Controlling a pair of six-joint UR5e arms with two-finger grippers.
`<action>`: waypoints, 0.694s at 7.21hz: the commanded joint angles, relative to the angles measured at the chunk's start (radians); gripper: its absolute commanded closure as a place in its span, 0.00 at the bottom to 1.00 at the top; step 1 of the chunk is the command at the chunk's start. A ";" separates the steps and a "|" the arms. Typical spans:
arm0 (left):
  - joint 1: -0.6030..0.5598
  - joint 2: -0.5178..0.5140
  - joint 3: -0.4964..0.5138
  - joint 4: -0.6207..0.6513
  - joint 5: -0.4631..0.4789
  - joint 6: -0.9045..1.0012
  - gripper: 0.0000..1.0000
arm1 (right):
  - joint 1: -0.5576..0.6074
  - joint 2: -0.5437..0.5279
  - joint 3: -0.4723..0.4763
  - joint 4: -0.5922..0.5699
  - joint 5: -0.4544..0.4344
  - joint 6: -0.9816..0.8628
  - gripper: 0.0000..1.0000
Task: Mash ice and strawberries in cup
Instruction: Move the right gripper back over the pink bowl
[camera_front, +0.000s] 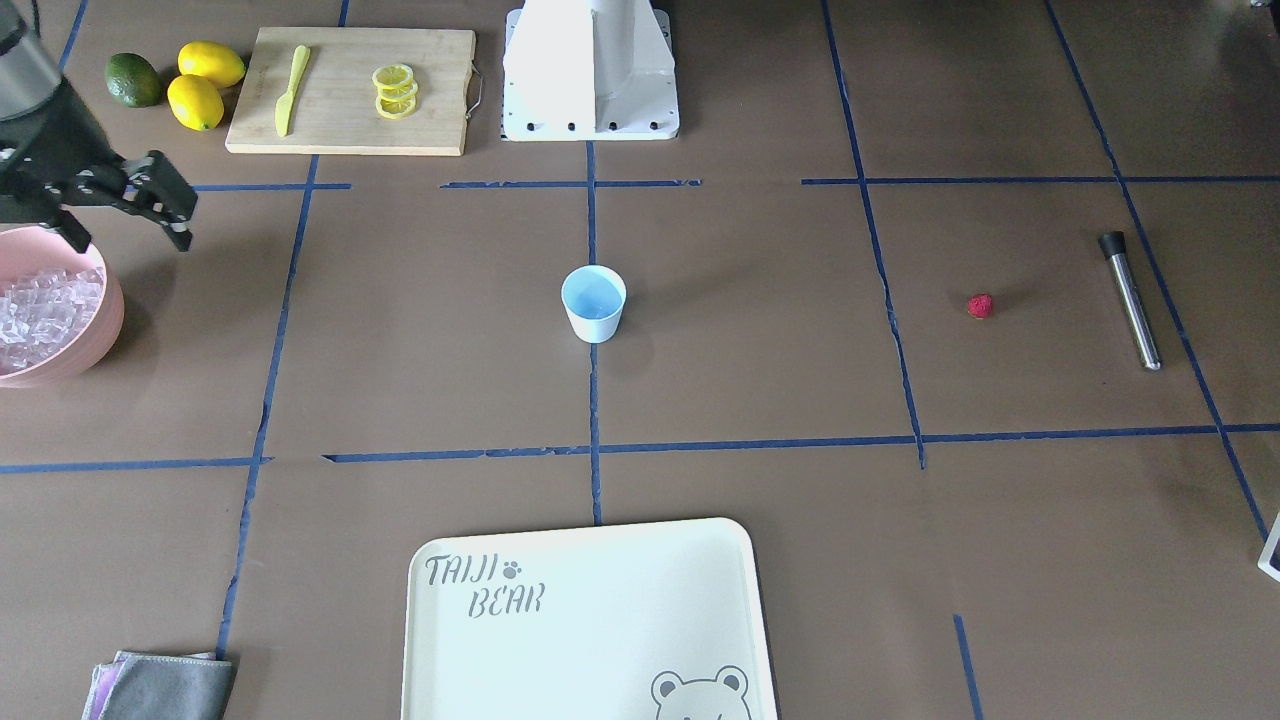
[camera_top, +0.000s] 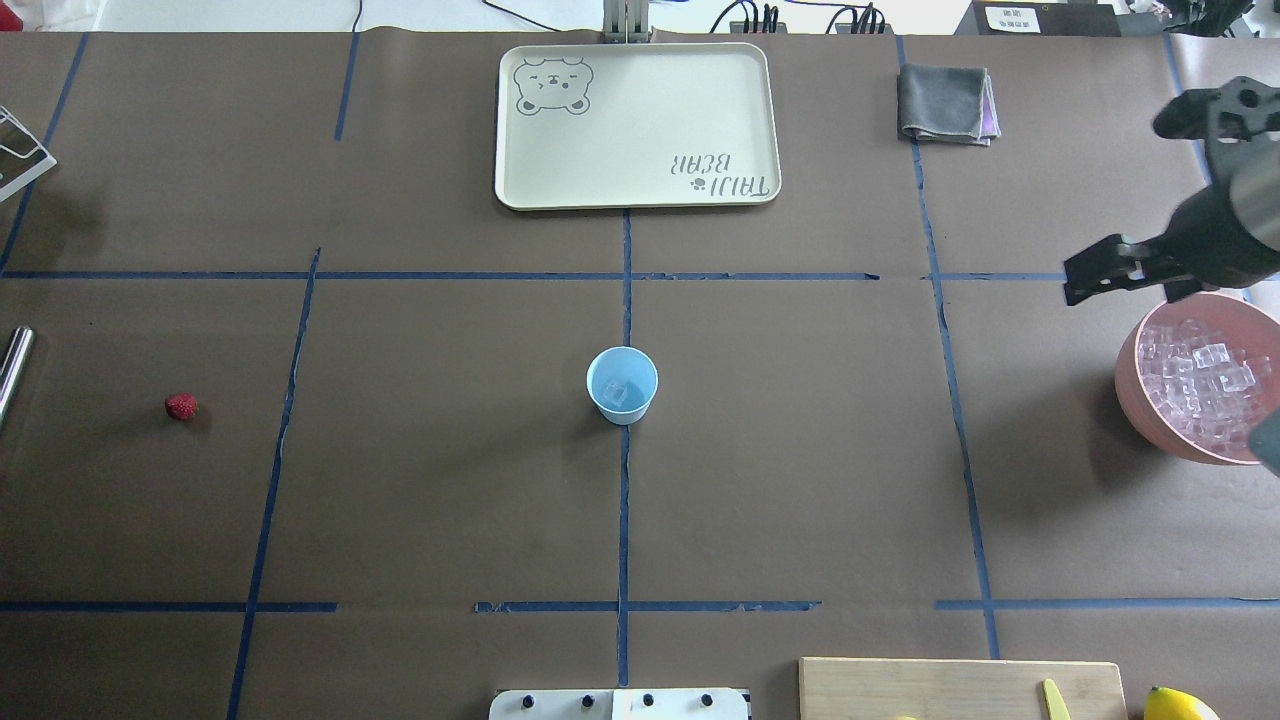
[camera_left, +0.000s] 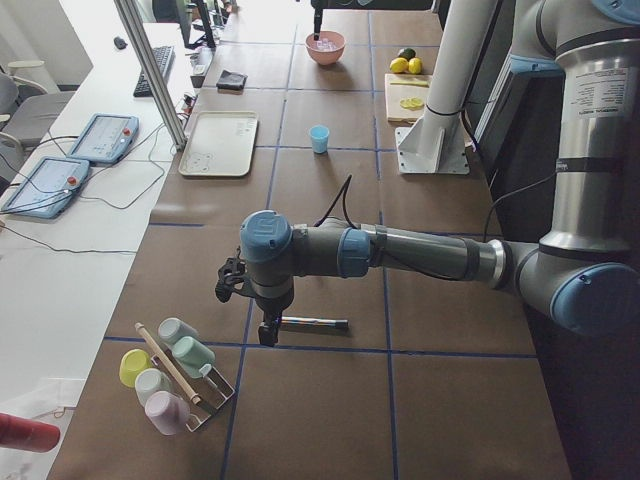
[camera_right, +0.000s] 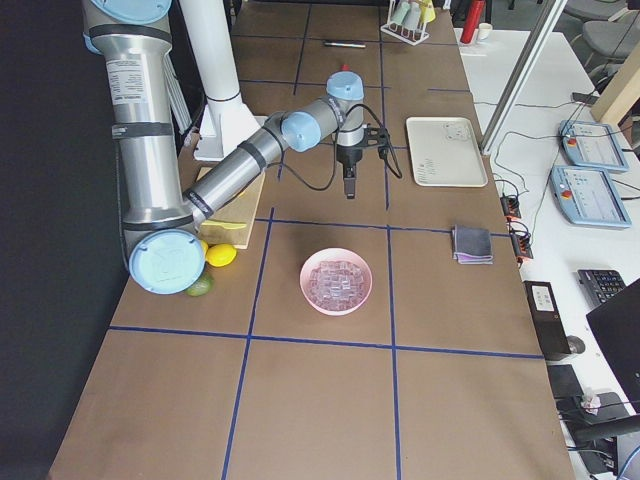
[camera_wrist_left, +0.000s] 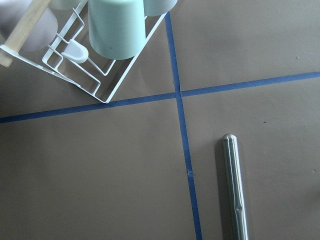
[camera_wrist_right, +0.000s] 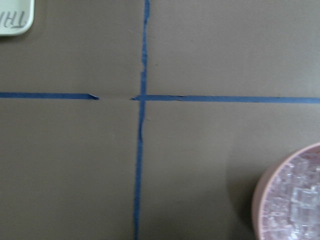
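The light blue cup (camera_front: 593, 303) (camera_top: 621, 385) stands upright at the table's centre with one clear ice cube (camera_top: 617, 393) inside. The rest of the ice (camera_front: 40, 315) (camera_top: 1200, 385) is piled in a pink bowl (camera_right: 310, 295). My right gripper (camera_front: 128, 240) (camera_top: 1125, 290) hangs open over the bowl's near rim, holding nothing. A small red strawberry (camera_front: 980, 306) (camera_top: 181, 406) lies alone on the other side. In the exterior left view my left gripper (camera_left: 268, 335) hovers beside a metal muddler (camera_left: 315, 323) (camera_wrist_left: 236, 190); its jaws are open.
A cutting board (camera_front: 350, 90) with lemon slices and a yellow knife, plus lemons and a lime (camera_front: 133, 80), sits near the robot base. A cream tray (camera_front: 590, 620) and a grey cloth (camera_front: 165, 685) lie at the far edge. A cup rack (camera_wrist_left: 100, 50) stands near the muddler.
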 joint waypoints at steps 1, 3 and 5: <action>0.000 0.001 -0.019 0.001 0.000 -0.020 0.00 | 0.126 -0.164 -0.050 0.070 0.031 -0.250 0.01; 0.000 0.001 -0.020 0.001 0.000 -0.024 0.00 | 0.128 -0.166 -0.139 0.108 0.029 -0.269 0.01; 0.000 0.000 -0.026 0.001 0.000 -0.035 0.00 | 0.125 -0.171 -0.279 0.232 0.046 -0.262 0.03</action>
